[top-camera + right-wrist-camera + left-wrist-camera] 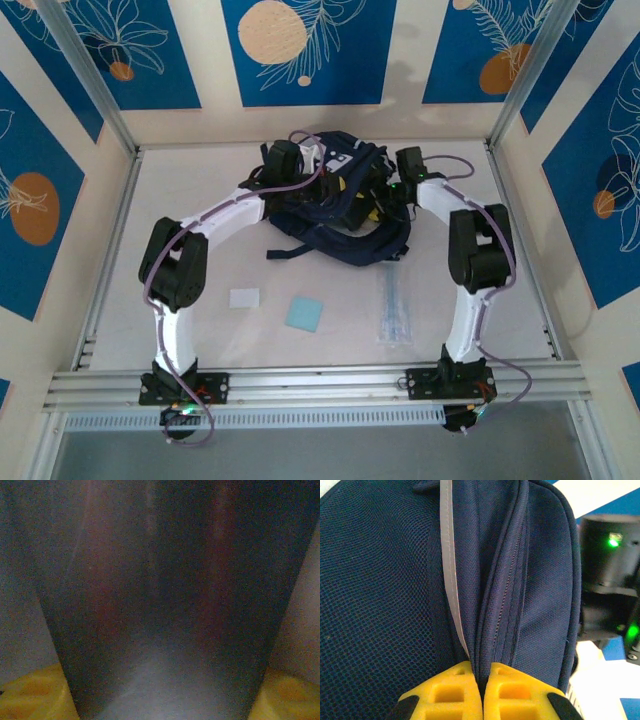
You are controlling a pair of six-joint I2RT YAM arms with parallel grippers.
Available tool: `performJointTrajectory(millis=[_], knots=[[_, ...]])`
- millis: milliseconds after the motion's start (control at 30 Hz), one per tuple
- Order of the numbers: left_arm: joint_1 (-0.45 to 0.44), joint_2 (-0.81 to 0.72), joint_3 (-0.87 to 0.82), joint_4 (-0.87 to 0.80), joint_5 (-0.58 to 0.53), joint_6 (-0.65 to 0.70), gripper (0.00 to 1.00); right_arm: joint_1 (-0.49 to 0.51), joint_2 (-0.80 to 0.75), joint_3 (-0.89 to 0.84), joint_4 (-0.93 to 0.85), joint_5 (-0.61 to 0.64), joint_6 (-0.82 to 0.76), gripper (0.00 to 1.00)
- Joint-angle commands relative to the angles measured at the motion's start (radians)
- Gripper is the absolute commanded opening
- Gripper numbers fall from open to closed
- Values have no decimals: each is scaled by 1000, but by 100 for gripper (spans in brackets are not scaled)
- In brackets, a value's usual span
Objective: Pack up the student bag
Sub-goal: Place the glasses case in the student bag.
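The student bag, of navy woven fabric, lies at the far middle of the table, long axis left to right, between both arms. Left gripper: jaws together, clamped on the bag's zip seam, which runs straight away from it beside a grey reflective stripe. Right gripper: jaws wide, gripping a smooth dark flat slab that cannot be identified. Judgement: the slab must enter beside the held seam.
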Motion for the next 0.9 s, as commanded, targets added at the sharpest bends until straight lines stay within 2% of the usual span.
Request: performJointTrajectory(millis=[0, 67, 267, 333, 367, 467, 533, 633, 700, 867], knots=[[8, -73, 8, 146, 63, -14, 0, 35, 48, 117, -30, -39, 10, 67], [11, -77, -2, 153, 62, -15, 0, 36, 51, 120, -50, -19, -3, 82], [12, -84, -12, 153, 76, -18, 0, 39, 46, 50, 13, -18, -15, 80], [12, -85, -10, 151, 83, -21, 0, 49, 61, 47, 37, -18, -16, 74], [11, -88, -10, 150, 85, -21, 0, 55, 68, 46, 53, -13, -11, 65], [7, -94, -8, 144, 94, -21, 0, 74, 105, 47, 130, -3, 13, 29], [4, -99, -8, 138, 100, -20, 0, 88, 145, 72, 202, -32, 40, 13], [3, -109, -9, 114, 88, -1, 0, 118, 221, 150, 308, -122, 80, 13], [6, -115, -15, 94, 65, 21, 0, 137, 248, 218, 284, -162, 59, 15], [36, -112, -57, 109, 26, 7, 0, 125, 111, 162, 109, -131, -79, 21]])
